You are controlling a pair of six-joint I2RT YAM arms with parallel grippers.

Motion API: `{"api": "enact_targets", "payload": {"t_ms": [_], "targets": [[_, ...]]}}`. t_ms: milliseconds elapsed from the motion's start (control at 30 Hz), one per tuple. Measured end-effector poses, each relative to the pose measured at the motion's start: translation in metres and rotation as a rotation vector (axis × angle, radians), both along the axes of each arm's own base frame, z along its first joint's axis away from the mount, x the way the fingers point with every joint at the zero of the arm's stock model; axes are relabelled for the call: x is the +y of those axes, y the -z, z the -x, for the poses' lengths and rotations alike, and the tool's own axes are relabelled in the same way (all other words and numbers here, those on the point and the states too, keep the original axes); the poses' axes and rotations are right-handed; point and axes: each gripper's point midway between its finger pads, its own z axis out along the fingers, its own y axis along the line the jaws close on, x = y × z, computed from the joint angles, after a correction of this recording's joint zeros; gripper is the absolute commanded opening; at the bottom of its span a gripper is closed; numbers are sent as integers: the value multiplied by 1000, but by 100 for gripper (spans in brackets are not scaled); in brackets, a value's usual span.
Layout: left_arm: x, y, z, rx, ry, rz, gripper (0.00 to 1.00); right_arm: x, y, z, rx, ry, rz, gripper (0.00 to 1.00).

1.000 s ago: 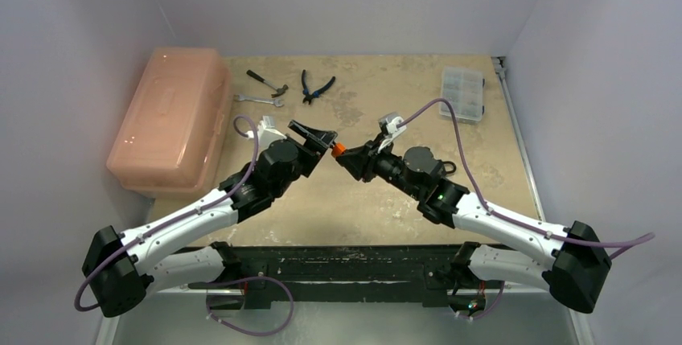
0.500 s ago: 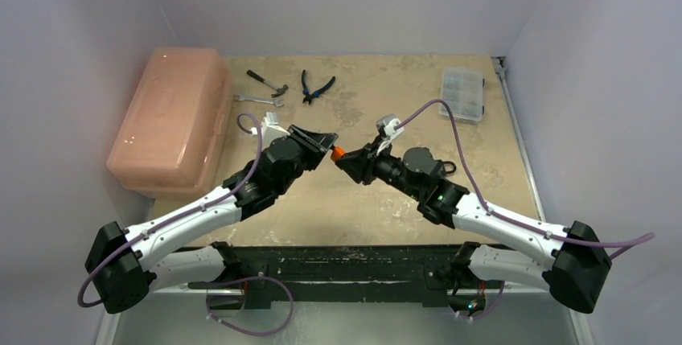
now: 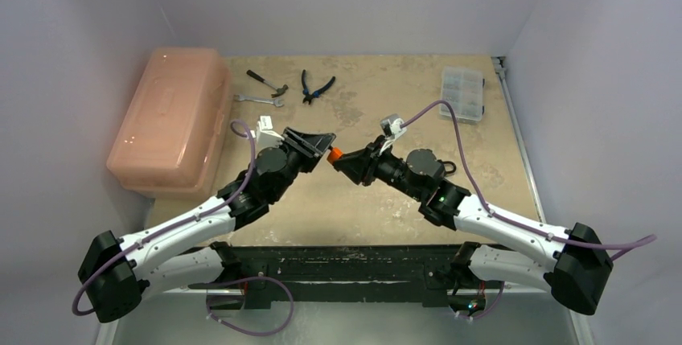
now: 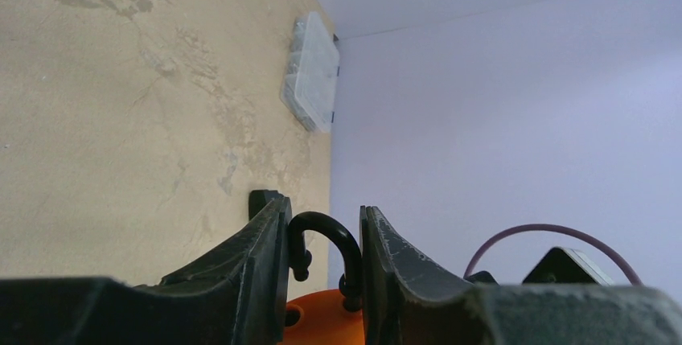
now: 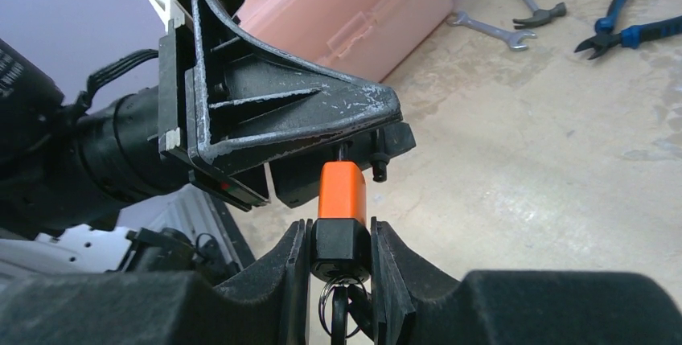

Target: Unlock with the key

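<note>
Hanging in mid-air over the middle of the counter [image 5: 523, 160], the orange padlock [image 5: 342, 192] is pinned between both arms. Up top, the left pincer [image 4: 320, 208] has closed across the black shackle [image 4: 351, 258], with 1 finger on each side of the loop. Down below, the right pincer [image 5: 339, 228] is clamped on the padlock's black base. Under that base the key [image 5: 344, 319] dangles on its ring, tucked between the fingers. Whether it sits in the keyhole cannot be told, nor how many keys share the ring.

By the look of it, the lock is already open: it is held at both ends and one leg of the shackle is out of the body. The next move likely calls for the left pincer to let go of the shackle. The right would keep its hold on the base. It needs to stay steady so the padlock does not swing.

Now the count: 1 padlock and 2 pincers, both occupied. At the far side lie 1 hammer [image 3: 267, 81], 1 wrench [image 3: 259, 100] and 1 pair of pliers [image 3: 317, 86], near one another. Well apart at the far right is 1 clear organiser case [image 3: 462, 92]. Along the left edge sits 1 pink lidded box [image 3: 169, 120].
</note>
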Motion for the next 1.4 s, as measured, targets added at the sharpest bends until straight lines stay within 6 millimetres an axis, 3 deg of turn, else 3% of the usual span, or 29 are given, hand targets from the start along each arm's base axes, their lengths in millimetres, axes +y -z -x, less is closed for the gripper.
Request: {"api": "enact_targets", "payload": {"t_ms": [267,467,533,667,733,1133,1400], "targets": [[5,-13,13,-156,52,50,0,7,-9,11,50,-61,-69,0],[13,-35,32,-389,101,114,0,11,-27,24,107,-187,-172,0],[15,-43,37,-456,110,121,8,13,-33,27,118,-230,-201,0],[9,-57,49,-560,169,123,44,18,-40,28,133,-286,-230,0],[6,-60,53,-592,196,124,51,19,-43,28,132,-295,-232,0],[2,-63,65,-640,258,45,55,19,-50,28,114,-309,-232,0],[9,-77,56,-586,210,-10,55,18,-48,30,109,-313,-213,0]]}}
